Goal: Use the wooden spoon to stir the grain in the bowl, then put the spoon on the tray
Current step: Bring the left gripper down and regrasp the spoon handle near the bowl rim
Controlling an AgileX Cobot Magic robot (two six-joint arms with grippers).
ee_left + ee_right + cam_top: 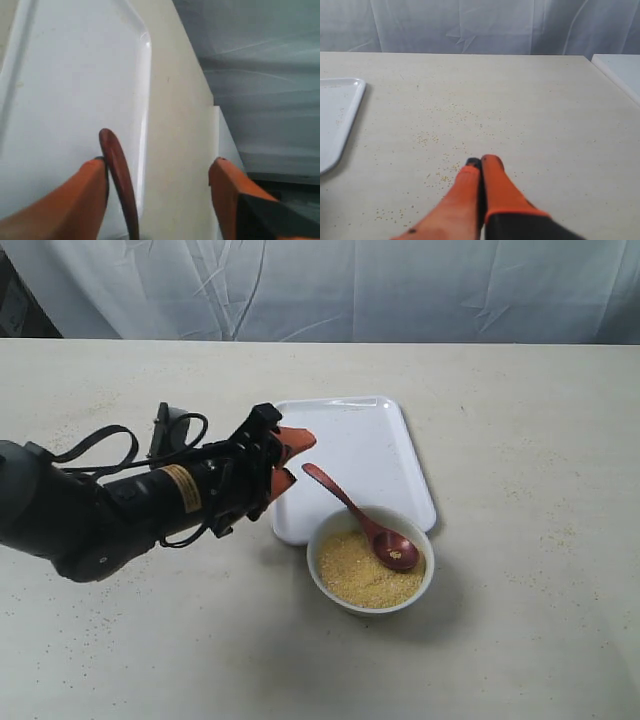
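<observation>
The wooden spoon [352, 508] leans in the cream-white bowl [330, 592], its scoop lying on the yellow grain [352, 578] and its thin handle sticking out over the white tray [365, 440]. My left gripper [290, 458] is open at the handle's free end. In the left wrist view the handle [118, 170] runs close beside one orange finger [82, 200], well away from the other, with the tray [70, 75] underneath and the gripper [159, 162] spread wide. My right gripper [481, 161] is shut on nothing above bare table and does not show in the exterior view.
Loose grains [445, 170] are scattered over the beige table. The right wrist view catches a corner of the tray [335, 110] and a white surface [620, 70] past the table's edge. A white curtain hangs behind the table.
</observation>
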